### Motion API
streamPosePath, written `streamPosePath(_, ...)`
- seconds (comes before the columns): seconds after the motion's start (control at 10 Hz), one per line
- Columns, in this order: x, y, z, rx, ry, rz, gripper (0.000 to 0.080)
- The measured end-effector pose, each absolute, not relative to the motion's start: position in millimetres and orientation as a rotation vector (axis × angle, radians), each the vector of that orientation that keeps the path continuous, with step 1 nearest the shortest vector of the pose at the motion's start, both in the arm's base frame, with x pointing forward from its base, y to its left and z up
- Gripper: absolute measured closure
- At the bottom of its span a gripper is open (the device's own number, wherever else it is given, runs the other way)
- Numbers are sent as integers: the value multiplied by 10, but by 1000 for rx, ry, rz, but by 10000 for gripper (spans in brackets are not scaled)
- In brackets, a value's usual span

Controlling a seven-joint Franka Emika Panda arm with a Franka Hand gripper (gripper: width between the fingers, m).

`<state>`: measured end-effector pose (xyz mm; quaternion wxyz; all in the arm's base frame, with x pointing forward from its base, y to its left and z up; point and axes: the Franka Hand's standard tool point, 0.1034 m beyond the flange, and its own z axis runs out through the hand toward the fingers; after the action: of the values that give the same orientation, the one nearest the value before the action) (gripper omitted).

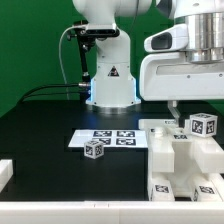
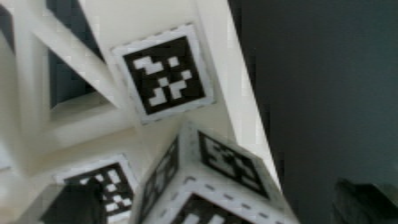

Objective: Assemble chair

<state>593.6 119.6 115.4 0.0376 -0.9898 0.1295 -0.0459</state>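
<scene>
Black surface (image 1: 40,125), green backdrop (image 1: 30,40); chair parts (image 1: 172,160) clustered at exterior view's right; pincer (image 1: 179,116) hangs just above, mostly open; risk: stray bump topples tagged cube (image 1: 204,125).

Evenly bright; wrist view's chair (image 2: 164,80) looks soft.
</scene>
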Motion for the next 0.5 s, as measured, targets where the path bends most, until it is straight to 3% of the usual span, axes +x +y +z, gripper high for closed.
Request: streamPosePath(0.5, 5927, 1225, 1170, -3062, -674, -165, 151)
